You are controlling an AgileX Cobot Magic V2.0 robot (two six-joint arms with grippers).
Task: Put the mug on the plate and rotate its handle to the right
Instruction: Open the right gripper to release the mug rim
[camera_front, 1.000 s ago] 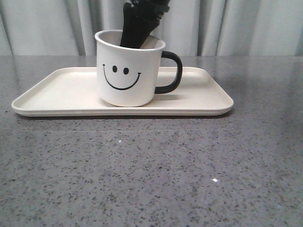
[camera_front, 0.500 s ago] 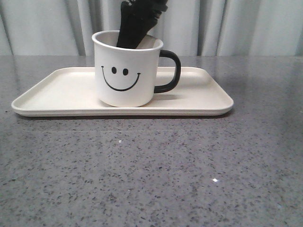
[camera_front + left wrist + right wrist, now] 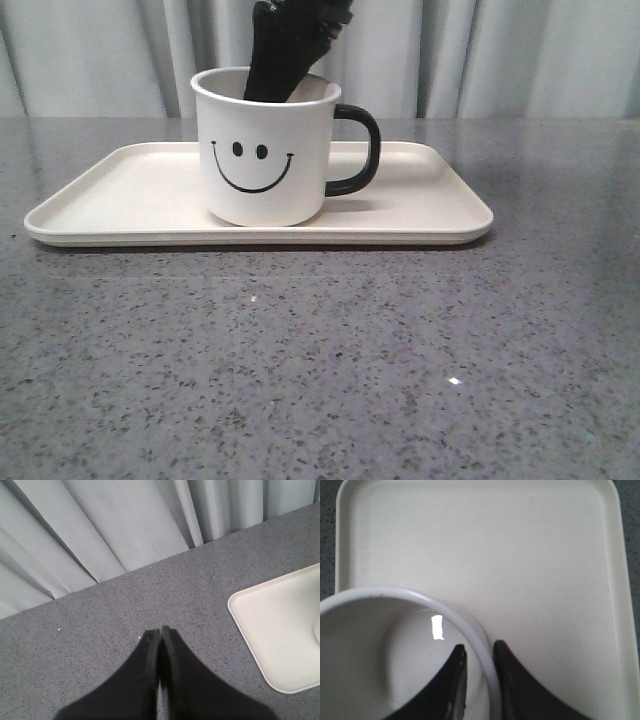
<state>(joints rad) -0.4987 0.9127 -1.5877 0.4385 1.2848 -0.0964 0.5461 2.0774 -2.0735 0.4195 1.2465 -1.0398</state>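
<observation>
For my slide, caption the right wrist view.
Right hand pinching the mug wall at its rim, mug standing on the plate.

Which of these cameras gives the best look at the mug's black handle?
The front view: the handle shows whole, a black loop sticking out to the right of the smiley mug on the plate. The right wrist view shows only the mug's rim and inside, no handle. The left wrist view shows just a plate corner and table.

Glossy enamel-look mug (image 3: 265, 150), matt plate (image 3: 120, 190), speckled stone-look table (image 3: 320, 360)
</observation>
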